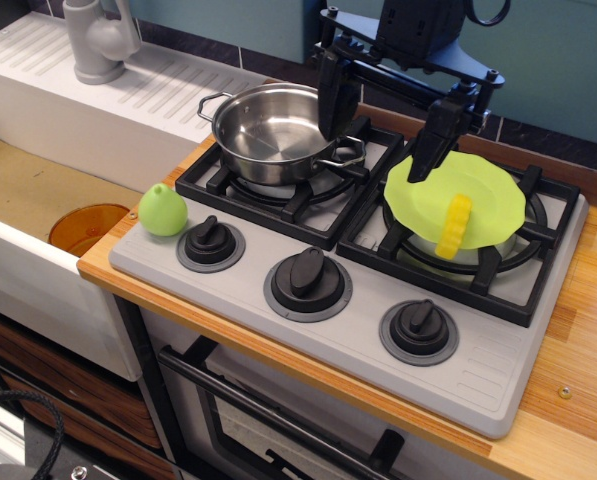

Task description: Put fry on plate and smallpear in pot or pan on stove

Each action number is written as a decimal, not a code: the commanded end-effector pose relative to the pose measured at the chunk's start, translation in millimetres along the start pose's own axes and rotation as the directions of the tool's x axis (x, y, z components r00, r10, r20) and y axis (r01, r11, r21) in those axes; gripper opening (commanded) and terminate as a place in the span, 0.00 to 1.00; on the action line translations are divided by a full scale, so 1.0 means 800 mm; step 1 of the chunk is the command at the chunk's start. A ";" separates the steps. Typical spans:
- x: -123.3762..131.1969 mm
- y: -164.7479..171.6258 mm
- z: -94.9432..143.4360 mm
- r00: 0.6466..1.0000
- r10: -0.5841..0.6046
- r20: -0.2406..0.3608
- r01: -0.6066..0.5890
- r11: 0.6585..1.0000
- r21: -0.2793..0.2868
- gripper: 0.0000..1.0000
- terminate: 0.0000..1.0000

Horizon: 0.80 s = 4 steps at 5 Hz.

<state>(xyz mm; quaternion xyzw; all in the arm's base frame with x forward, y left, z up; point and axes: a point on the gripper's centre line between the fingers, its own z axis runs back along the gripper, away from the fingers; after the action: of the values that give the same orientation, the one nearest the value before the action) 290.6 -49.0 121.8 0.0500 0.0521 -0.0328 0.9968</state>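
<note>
The yellow crinkle-cut fry (pixel 454 225) lies on the lime-green plate (pixel 498 200), which rests on the right burner grate of the grey stove (pixel 378 290). The small light green pear (pixel 163 210) sits at the stove's front left corner, next to the left knob. The shiny steel pot (pixel 274 128) stands empty on the left burner. My gripper (pixel 380 135) hangs open and empty above the gap between pot and plate, one finger over the pot's right rim and the other at the plate's left edge.
Three black knobs (pixel 307 276) line the stove front. A white sink (pixel 38 200) with a grey tap (pixel 98 40) and an orange disc (pixel 86 226) in its basin lies to the left. A wooden counter (pixel 578 360) runs right of the stove.
</note>
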 end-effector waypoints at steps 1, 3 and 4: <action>-0.019 0.034 0.039 0.994 0.046 0.103 -0.051 0.998 0.042 1.00 0.00; -0.050 0.077 0.040 0.986 0.069 0.154 -0.093 0.984 0.152 1.00 0.00; -0.054 0.090 0.024 0.981 0.062 0.183 -0.091 0.984 0.155 1.00 0.00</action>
<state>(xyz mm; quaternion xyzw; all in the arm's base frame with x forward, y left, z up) 247.7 25.9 136.8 0.1288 -0.0151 -0.0081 0.9915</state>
